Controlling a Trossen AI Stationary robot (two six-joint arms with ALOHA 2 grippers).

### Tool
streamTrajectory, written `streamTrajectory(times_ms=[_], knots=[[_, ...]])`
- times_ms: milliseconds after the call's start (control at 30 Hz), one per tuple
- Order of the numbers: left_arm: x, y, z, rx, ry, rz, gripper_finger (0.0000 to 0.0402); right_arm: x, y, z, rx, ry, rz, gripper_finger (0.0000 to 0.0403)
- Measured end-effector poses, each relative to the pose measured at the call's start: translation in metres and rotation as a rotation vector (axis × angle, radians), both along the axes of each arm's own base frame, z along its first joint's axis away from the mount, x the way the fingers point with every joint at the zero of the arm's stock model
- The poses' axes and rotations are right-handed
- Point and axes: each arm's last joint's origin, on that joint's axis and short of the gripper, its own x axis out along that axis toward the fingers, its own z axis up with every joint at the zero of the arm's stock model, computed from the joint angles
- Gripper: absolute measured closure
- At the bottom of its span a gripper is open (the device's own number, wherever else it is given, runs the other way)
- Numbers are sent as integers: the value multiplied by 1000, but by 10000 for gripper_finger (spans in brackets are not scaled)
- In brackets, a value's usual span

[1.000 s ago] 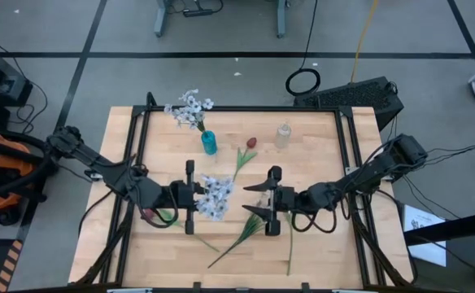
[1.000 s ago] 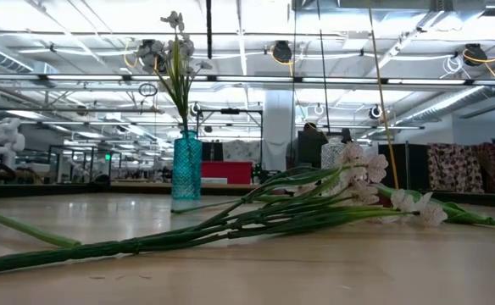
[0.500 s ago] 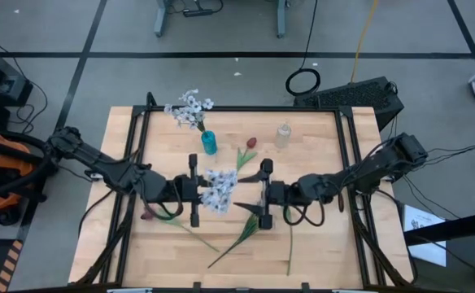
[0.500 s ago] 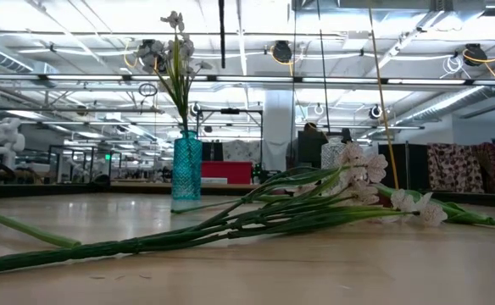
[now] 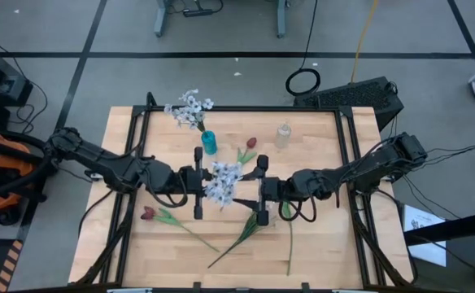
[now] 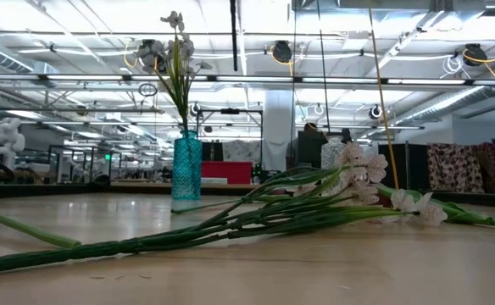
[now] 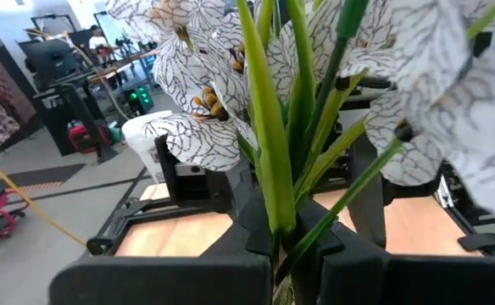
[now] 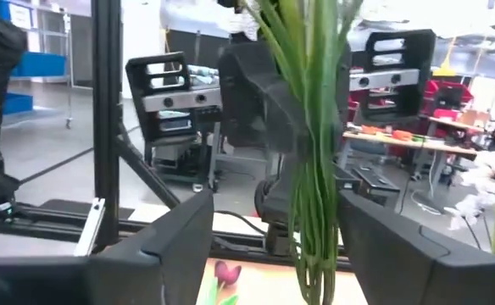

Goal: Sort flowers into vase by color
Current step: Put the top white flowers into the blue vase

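We see a handover in the middle of the high view. The left gripper is clamped on the stem of a white spray, held up above the table. The right gripper faces it, and in the right wrist view its fingers stand apart with the green stems between them, not yet pressed.

The risk, in our judgement, is in the timing. If the left jaws let go before the right ones close well, the spray may fall among the flowers below. If both pull together, the thin stem may bend. The two grippers are also very near and could hit each other.

Around them: the blue vase, at the upper middle of the table, already carries a white spray. The clear vase to its right is empty. One red tulip lies between the vases, another red tulip at the lower left, and loose stems lie under the grippers.
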Motion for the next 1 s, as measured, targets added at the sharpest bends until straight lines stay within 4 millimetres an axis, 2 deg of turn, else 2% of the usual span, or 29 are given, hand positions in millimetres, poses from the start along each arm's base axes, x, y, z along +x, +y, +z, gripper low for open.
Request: streamTrajectory(times_ms=[167, 433, 800, 933, 1000], knots=[[3, 7, 0, -3, 2, -3, 377, 2, -9, 0, 24, 0, -25, 199], [6, 18, -1, -4, 14, -8, 370, 5, -19, 0, 31, 0, -46, 277], [7, 22, -1, 0, 15, -21, 367, 7, -27, 0, 33, 1, -6, 390], [7, 22, -1, -5, 15, -21, 362, 7, -28, 0, 30, 2, -7, 394], [7, 22, -1, -5, 15, -23, 346, 7, -28, -1, 29, 3, -7, 395]])
